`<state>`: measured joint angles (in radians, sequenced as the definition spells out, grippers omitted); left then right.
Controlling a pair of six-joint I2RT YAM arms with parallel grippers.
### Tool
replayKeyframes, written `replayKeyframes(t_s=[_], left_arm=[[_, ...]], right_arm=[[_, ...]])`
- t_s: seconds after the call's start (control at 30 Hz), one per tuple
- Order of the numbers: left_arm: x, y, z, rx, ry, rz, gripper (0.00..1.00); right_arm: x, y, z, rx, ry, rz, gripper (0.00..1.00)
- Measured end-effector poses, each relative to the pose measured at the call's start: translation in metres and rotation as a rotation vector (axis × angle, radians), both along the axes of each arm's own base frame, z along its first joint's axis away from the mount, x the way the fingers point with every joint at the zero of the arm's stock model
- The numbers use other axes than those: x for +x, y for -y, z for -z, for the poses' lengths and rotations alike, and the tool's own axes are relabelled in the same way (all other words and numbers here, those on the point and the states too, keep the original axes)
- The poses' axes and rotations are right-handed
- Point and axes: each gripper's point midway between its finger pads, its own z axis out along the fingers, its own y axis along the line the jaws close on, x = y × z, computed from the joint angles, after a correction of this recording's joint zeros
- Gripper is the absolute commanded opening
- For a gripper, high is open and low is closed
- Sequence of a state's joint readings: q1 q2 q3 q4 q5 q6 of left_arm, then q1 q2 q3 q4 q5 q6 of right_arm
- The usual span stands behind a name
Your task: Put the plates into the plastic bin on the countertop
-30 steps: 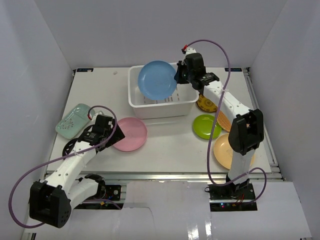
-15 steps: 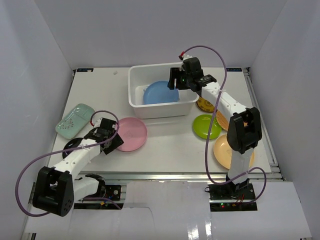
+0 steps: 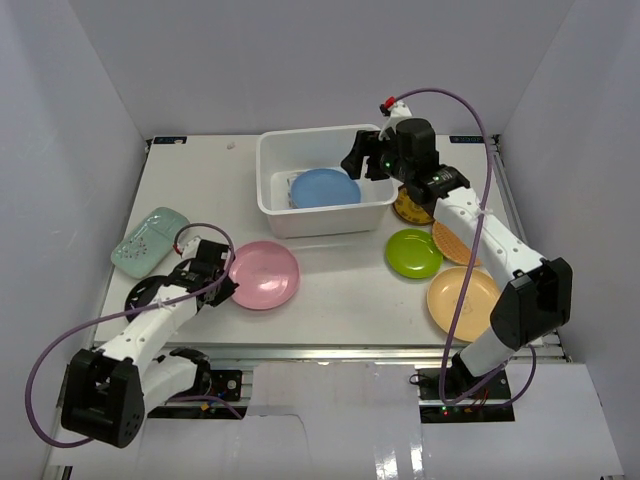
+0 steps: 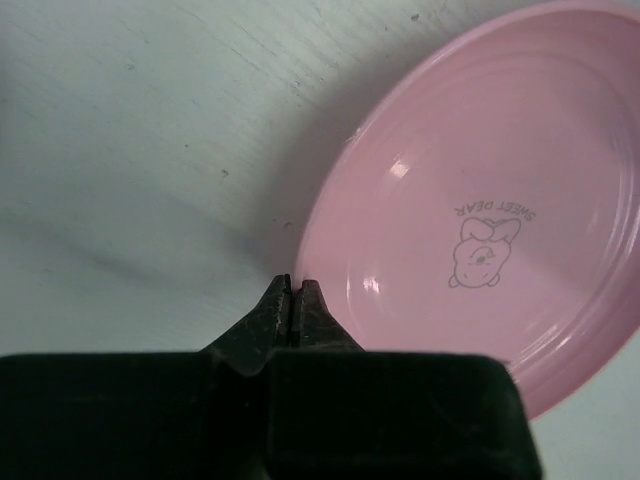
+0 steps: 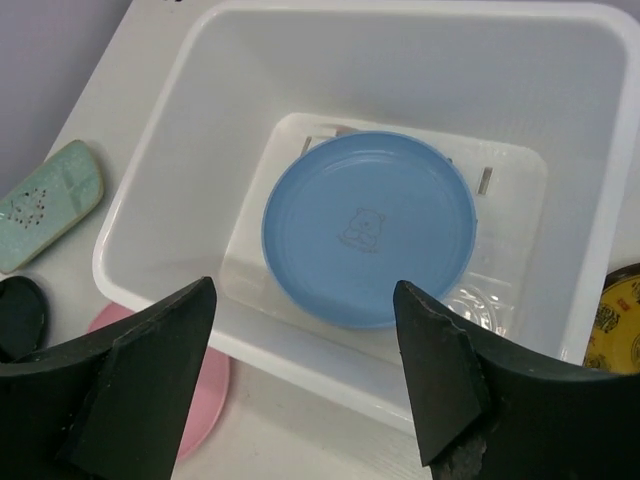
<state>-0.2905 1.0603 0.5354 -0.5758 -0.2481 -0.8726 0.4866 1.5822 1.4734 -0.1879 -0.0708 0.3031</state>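
Observation:
The white plastic bin [image 3: 275, 205] stands at the back of the countertop [image 3: 340, 290], and a blue plate [image 3: 325, 187] lies flat on its floor [image 5: 370, 228]. My right gripper [image 3: 362, 160] hangs open above the bin's right side [image 5: 303, 290], holding nothing. A pink plate [image 3: 263, 274] lies at the front left, its near edge casting a wide shadow. My left gripper [image 3: 222, 287] is shut on the rim of this pink plate [image 4: 490, 220], its fingertips [image 4: 310, 290] pressed together at the plate's edge.
To the right of the bin lie a yellow-patterned dark plate [image 3: 410, 208], a ribbed orange plate [image 3: 452, 243], a lime green plate [image 3: 413, 253] and a tan plate [image 3: 463, 302]. At the far left, a mint-green oblong plate [image 3: 150, 239] and a black plate [image 3: 148, 293] sit beside my left arm.
The right gripper let go of the blue plate, which now lies flat in the bin, and it opened and drew back right. The left gripper closed on the pink plate's rim.

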Motion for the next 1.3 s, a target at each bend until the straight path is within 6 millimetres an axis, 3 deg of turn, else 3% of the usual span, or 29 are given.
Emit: replayKeyframes(t_s=[0.13, 0.23, 0.37, 0.43, 0.53, 0.73, 0.83, 0.9, 0.97, 1.0, 1.03, 1.13, 1.23, 1.3], left_arm=[[0.000, -0.009, -0.030, 0.042, 0.059, 0.007, 0.00], [0.010, -0.011, -0.079, 0.049, 0.211, 0.048, 0.00], [0.011, -0.007, -0.154, 0.048, 0.431, 0.158, 0.00], [0.008, -0.003, -0.176, 0.042, 0.468, 0.214, 0.00], [0.011, 0.020, -0.209, -0.027, 0.548, 0.325, 0.00], [0.022, 0.062, -0.257, -0.171, 0.656, 0.501, 0.00], [0.049, 0.083, -0.283, -0.219, 0.696, 0.560, 0.00], [0.075, 0.097, -0.297, -0.244, 0.721, 0.583, 0.00], [0.107, 0.109, -0.302, -0.253, 0.730, 0.589, 0.00], [0.125, 0.114, -0.300, -0.255, 0.722, 0.587, 0.00], [0.143, 0.120, -0.296, -0.252, 0.712, 0.586, 0.00], [0.194, 0.135, -0.270, -0.238, 0.662, 0.582, 0.00], [0.236, 0.148, -0.222, -0.218, 0.557, 0.581, 0.00], [0.251, 0.155, -0.188, -0.201, 0.486, 0.587, 0.00]], right_arm=[[-0.007, 0.003, 0.005, 0.001, -0.007, -0.003, 0.87], [-0.018, 0.009, 0.007, -0.001, -0.011, -0.003, 0.94], [-0.036, 0.020, -0.011, 0.017, 0.033, 0.004, 0.97], [-0.048, 0.029, -0.018, 0.027, 0.056, 0.016, 0.97], [-0.063, 0.043, -0.025, 0.045, 0.088, 0.041, 0.96], [-0.089, 0.065, -0.010, 0.063, 0.092, 0.091, 0.89], [-0.101, 0.080, 0.011, 0.054, 0.069, 0.145, 0.77], [-0.106, 0.090, 0.022, 0.048, 0.059, 0.185, 0.60], [-0.111, 0.099, 0.029, 0.046, 0.054, 0.222, 0.46], [-0.114, 0.105, 0.033, 0.047, 0.054, 0.242, 0.31], [-0.117, 0.110, 0.036, 0.048, 0.056, 0.258, 0.26], [-0.124, 0.120, 0.041, 0.060, 0.055, 0.296, 0.26], [-0.131, 0.126, 0.047, 0.053, 0.049, 0.311, 0.28], [-0.134, 0.129, 0.049, 0.048, 0.043, 0.317, 0.31]])
